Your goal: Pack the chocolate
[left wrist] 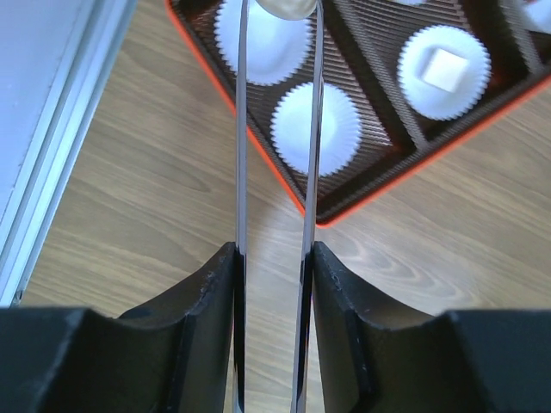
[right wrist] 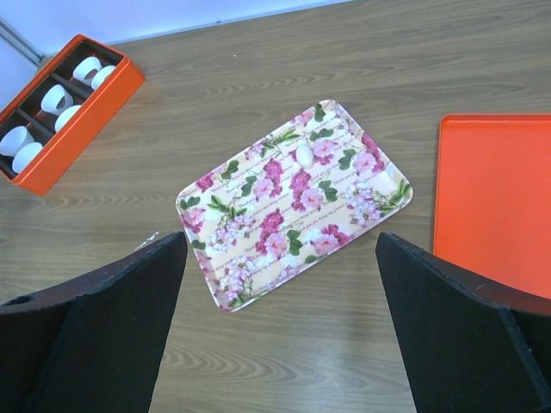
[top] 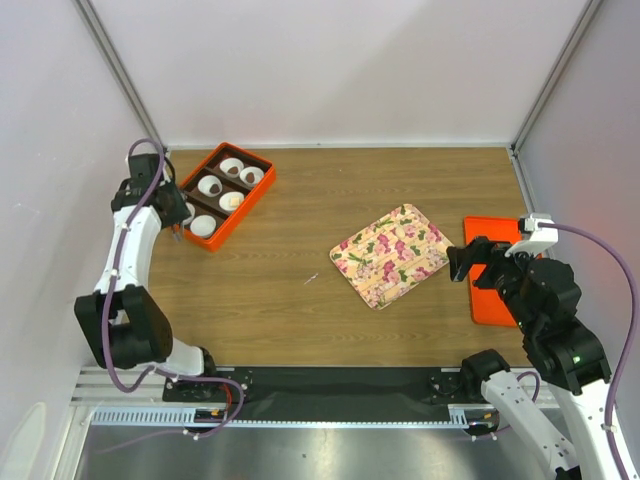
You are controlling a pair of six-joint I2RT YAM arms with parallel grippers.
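An orange box [top: 238, 222] with white paper cups stands at the far left. Three cups hold dark brown chocolate [top: 211, 186]; another holds a pale square piece [left wrist: 445, 69]. My left gripper [top: 178, 228] hangs over the box's near left corner, shut on thin metal tongs [left wrist: 241, 172]. The tong tips pinch a pale rounded piece [left wrist: 288, 7] above an empty cup [left wrist: 293, 129]. My right gripper [top: 460, 262] is wide open and empty, just right of the pink-flowered tray [top: 391, 255]. One small pale oval piece [right wrist: 304, 156] lies on the tray [right wrist: 258, 258].
A flat orange lid [top: 490, 290] lies at the right, partly under my right arm, and also shows in the right wrist view [right wrist: 495, 206]. White walls close in the table on the left, back and right. A small scrap [top: 311, 279] lies on the wood.
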